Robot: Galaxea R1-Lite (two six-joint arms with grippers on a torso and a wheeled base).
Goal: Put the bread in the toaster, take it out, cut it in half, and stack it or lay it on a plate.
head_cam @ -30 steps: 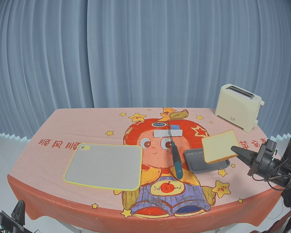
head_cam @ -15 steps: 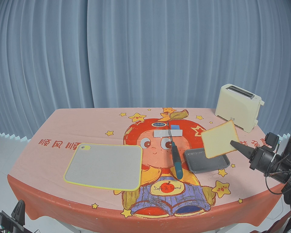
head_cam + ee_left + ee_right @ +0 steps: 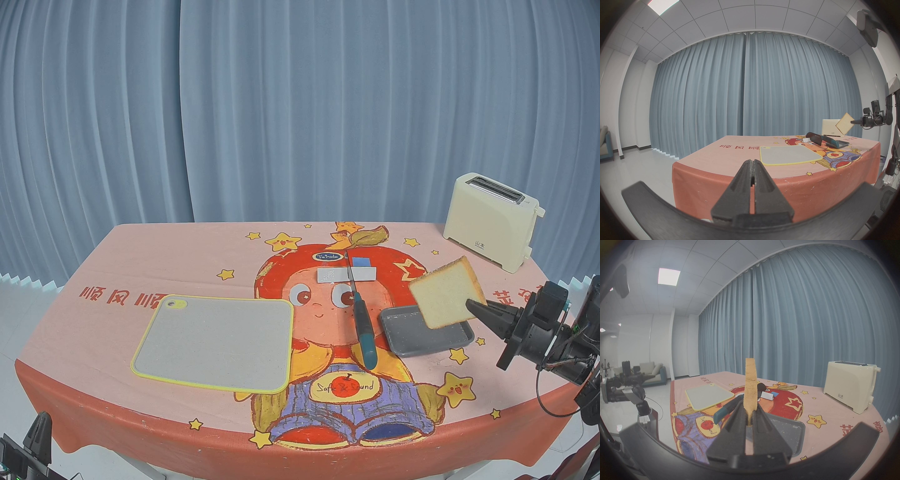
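You are working in an office-style test room. Behind the worktop (image 3: 156,262) a blue-grey curtain (image 3: 312,106) covers the whole wall. Above it runs a tiled grid ceiling (image 3: 750,12) with a panel light (image 3: 669,277). Well beyond it a sofa (image 3: 651,368) stands.

pleated blue-grey curtains (image 3: 312,112) span the back, beneath a tiled ceiling (image 3: 750,15) with a lit panel (image 3: 668,276).

cream toaster (image 3: 492,220), grey tray (image 3: 425,330), teal-handled knife (image 3: 365,331)
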